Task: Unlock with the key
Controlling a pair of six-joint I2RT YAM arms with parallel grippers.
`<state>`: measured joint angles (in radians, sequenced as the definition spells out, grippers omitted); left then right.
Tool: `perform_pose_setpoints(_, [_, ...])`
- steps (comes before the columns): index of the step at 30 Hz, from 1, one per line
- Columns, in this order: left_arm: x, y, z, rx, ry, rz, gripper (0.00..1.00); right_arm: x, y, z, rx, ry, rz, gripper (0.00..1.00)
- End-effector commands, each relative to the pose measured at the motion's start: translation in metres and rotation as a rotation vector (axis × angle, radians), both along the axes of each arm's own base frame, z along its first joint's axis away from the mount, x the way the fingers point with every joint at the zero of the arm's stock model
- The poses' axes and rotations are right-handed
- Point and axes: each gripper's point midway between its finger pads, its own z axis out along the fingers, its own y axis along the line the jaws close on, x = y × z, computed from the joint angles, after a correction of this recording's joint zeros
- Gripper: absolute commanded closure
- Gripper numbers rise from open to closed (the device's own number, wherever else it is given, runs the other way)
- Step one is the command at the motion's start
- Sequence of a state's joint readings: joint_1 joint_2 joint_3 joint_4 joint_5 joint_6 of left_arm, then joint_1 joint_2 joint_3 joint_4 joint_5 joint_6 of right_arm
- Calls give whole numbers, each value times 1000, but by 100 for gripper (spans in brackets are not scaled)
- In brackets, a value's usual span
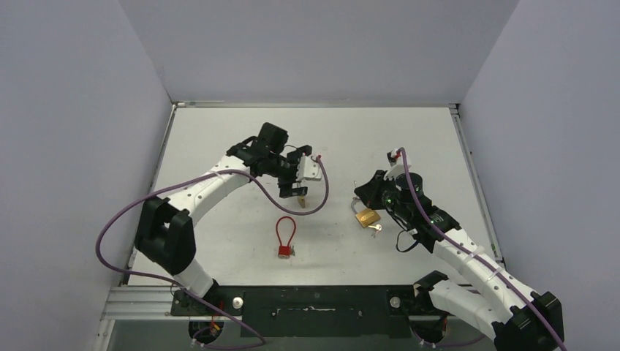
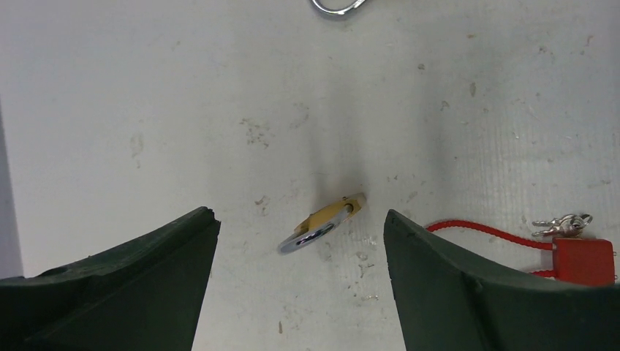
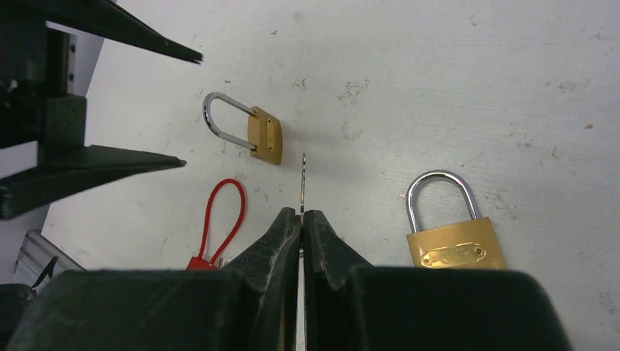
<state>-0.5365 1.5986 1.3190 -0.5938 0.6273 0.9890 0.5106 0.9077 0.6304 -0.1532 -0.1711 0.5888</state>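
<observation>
On the right gripper, black fingers pressed together around a thin silver key, seen edge-on and sticking out past the tips above the white table. Just right of that, lying flat with both shackle legs seated in the body: a large brass padlock with a steel shackle, apart from the key. Farther ahead and to the left, a small brass padlock, also on the table, shackle turned toward the left gripper. On that side, jaws spread wide with nothing pinched, hovering above the small brass padlock, which shows in the gap between the two fingers and touches neither. Beside the right-hand finger in the left wrist view, a red cable lock with a thin red loop, a few tiny keys just beside its body. From above, both arms reaching in toward the table's middle, grippers well apart.
</observation>
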Motion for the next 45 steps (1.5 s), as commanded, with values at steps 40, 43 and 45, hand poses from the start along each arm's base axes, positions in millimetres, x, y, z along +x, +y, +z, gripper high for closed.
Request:
perform_pose_setpoints(40, [8, -34, -44, -12, 223, 313, 88, 10, -7, 19, 25, -70, -35, 100])
perform_pose_setpoints(43, [15, -31, -49, 9, 207, 388, 82, 9, -8, 19, 25, -70, -38, 100])
perform_pose_setpoints(45, [17, -30, -58, 32, 211, 420, 80, 8, -9, 19, 24, -71, -41, 100])
